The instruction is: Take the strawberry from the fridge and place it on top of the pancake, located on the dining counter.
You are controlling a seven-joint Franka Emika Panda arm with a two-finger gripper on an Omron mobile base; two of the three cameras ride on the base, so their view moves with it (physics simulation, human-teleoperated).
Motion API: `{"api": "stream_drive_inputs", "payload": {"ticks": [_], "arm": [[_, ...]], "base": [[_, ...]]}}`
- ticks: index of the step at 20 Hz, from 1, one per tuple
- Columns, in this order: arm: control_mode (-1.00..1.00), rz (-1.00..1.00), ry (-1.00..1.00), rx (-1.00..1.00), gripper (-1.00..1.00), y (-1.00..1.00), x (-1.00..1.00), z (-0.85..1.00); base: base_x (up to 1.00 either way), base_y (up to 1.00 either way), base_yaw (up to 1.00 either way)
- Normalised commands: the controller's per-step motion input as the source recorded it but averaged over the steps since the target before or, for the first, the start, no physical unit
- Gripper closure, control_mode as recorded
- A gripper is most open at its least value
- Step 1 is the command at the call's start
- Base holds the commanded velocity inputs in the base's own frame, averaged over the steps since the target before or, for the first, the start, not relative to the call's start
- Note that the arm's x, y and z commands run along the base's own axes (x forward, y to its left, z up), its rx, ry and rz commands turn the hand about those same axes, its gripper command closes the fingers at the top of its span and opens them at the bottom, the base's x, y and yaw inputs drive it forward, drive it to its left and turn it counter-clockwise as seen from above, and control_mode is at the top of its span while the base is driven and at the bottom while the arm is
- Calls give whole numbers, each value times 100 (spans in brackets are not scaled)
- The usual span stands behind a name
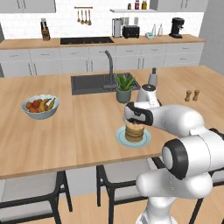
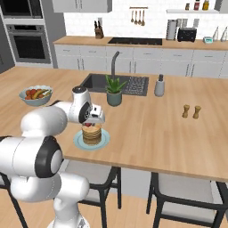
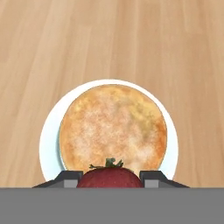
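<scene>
**Strawberry held directly over the pancake stack**

In the hand view we see the gripper (image 3: 111,180) clamped on the strawberry (image 3: 110,177): the two dark finger tips (image 3: 66,178) press against its left and right sides, and the red fruit with its small green leaves fills the gap between them. The jaws stand only as far apart as the berry is wide.

Beyond the berry we look straight down on the pancake (image 3: 113,127), a round tan-brown stack on its pale plate (image 3: 47,144), which rests on the light wood of the dining counter (image 3: 52,48). The berry sits over the near edge of the stack in this view; we cannot tell whether it touches the top pancake.

From the right base view we see the gripper (image 2: 92,121) pointing down just above the pancake (image 2: 91,134), with a spot of red (image 2: 88,125) at its tips. The left base view shows the same pose, the hand (image 1: 133,121) low over the stack (image 1: 134,133) and plate (image 1: 120,138).

Elsewhere on the counter (image 1: 78,131) we see a bowl of fruit (image 1: 40,106), a small potted plant (image 1: 124,87) beside the dark sink (image 1: 89,83), and two brown shakers (image 1: 192,95) well apart from the plate.
</scene>
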Motion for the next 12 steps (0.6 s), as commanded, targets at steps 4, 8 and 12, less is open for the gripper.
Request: {"api": "stream_drive_inputs", "payload": {"ticks": [4,8,12], "arm": [[-100,0,0,0,100,8,11,-9],[-100,0,0,0,100,0,3,-14],[-100,0,0,0,100,-3,5,-20]], "base": [[0,0,0],[0,0,0],[0,0,0]]}}
